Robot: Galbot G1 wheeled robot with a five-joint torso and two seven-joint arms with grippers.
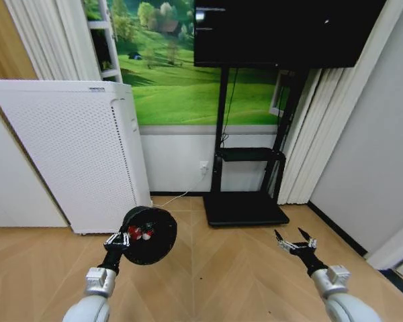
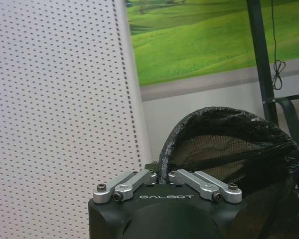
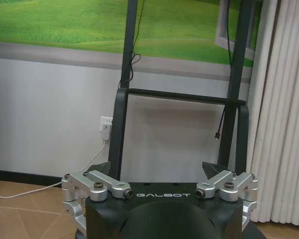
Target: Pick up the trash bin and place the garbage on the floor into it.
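Small black round mesh trash bin (image 1: 150, 235) held off the floor, tilted, red wrapper pieces (image 1: 140, 232) inside. Left gripper (image 2: 160, 175) fingers pinched on its rim, a thin grip; it could slip. Right gripper (image 1: 295, 241) spread wide, empty, right.

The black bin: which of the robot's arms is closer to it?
Left. The left gripper is clamped on the trash bin rim, holding it up; the right gripper hangs open well off to its side.
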